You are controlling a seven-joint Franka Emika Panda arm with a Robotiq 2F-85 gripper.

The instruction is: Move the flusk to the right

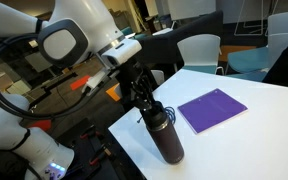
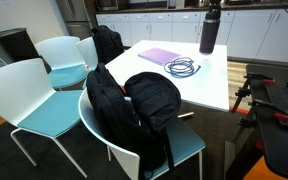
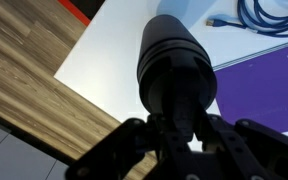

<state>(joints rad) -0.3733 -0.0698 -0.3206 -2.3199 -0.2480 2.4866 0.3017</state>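
Note:
The flusk (image 1: 167, 136) is a tall dark maroon bottle with a black cap, upright near the white table's (image 1: 259, 140) corner. It also shows at the table's far edge in an exterior view (image 2: 209, 36). My gripper (image 1: 147, 103) sits at its top, fingers closed around the cap and loop handle. In the wrist view the flusk (image 3: 179, 60) fills the centre below my gripper (image 3: 184, 125). I cannot tell whether its base touches the table.
A purple notebook (image 1: 212, 108) lies beside the flusk, and a coiled blue cable (image 2: 184, 68) lies next to the notebook (image 2: 160, 56). A black backpack (image 2: 149, 100) sits on a teal chair (image 2: 44, 100) at the table's (image 2: 209, 88) near edge.

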